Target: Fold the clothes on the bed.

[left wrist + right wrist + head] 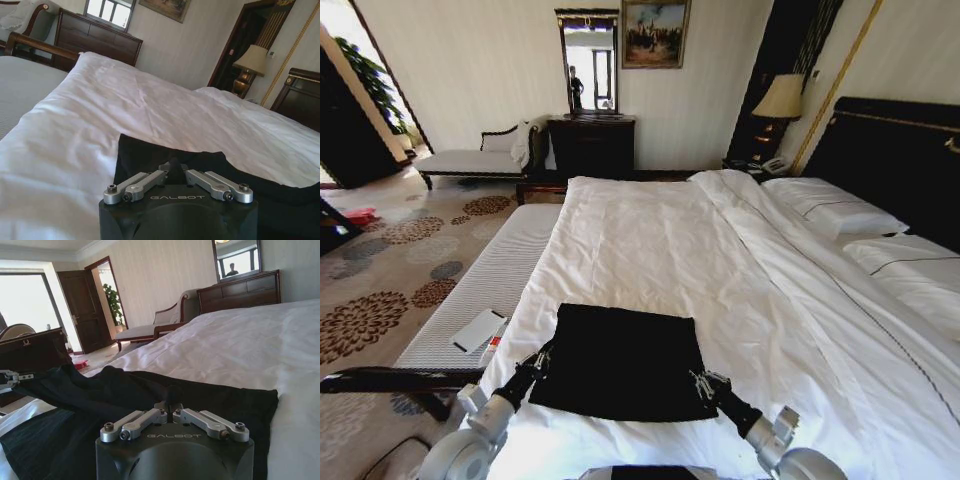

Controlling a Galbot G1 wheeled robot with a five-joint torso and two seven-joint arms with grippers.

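The clothes (620,358), a black T-shirt, lie as a flat, roughly square shape on the near end of the white bed (660,230). My left gripper (542,360) is at the shirt's left edge and my right gripper (704,382) at its right edge. In the left wrist view the left gripper (172,167) has its fingers drawn together on the black fabric (145,152). Likewise, the right gripper (171,396) is closed on the black fabric (125,390) in the right wrist view. There the cloth rises slightly toward the left gripper (12,377).
White pillows (840,212) and a dark headboard (900,150) are at the right. A grey striped bench (495,270) runs along the bed's left side, with a white flat item (480,330) on it. A dark dresser (590,145), chaise (470,158) and lamp (780,98) stand at the far wall.
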